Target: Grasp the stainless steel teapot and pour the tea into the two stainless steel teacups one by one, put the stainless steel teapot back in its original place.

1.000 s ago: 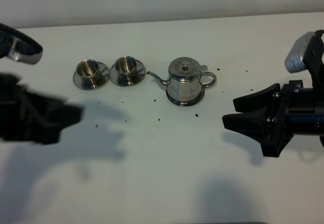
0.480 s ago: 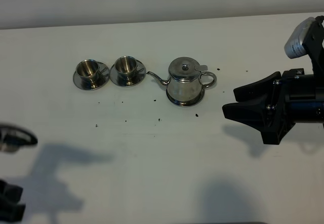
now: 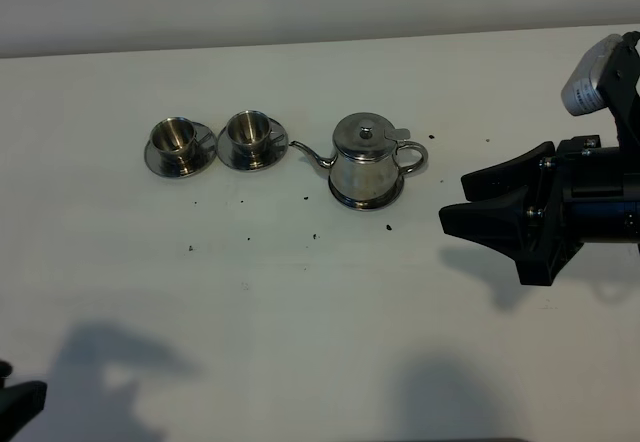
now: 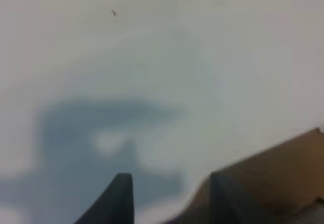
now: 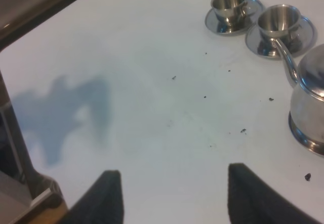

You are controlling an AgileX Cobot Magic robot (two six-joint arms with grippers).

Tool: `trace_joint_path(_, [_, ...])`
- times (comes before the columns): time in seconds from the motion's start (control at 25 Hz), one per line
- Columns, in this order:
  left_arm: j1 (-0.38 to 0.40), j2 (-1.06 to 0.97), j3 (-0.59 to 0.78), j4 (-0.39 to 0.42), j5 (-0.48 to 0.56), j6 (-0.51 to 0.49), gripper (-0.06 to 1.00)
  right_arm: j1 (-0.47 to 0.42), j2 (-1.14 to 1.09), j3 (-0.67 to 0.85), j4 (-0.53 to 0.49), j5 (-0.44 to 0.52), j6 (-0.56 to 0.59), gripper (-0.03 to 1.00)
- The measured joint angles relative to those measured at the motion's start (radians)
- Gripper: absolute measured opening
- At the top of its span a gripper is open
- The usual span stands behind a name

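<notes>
The stainless steel teapot (image 3: 367, 162) sits on its coaster (image 3: 386, 202), handle at 3 o'clock toward the right gripper (image 3: 455, 199), whose jaws are partly open, seemingly readied for it; the spout points at 9 o'clock to the teacups (image 3: 248, 132). The left gripper (image 3: 18, 407) has its jaws partly apart

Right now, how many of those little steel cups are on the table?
2. One cup stands at the left end of the row; the other cup stands beside it, nearer the teapot. None seems hidden.
</notes>
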Motion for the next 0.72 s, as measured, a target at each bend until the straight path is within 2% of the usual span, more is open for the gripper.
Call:
trace_joint_path(0.16, [0.000,-0.035,0.008,-0.003,0.094,-0.017,0.39,0.000,0.000,0.000,0.000,0.000,0.000,0.45])
trace_joint_path(0.6, [0.001,-0.057,0.014,0.014,0.100,-0.050,0.39,0.000,0.000,0.000,-0.001,0.001,0.000,0.45])
trace_joint_path(0.72, [0.033,-0.083,0.015,0.014,0.100,-0.050,0.39,0.000,0.000,0.000,-0.001,0.004,0.000,0.45])
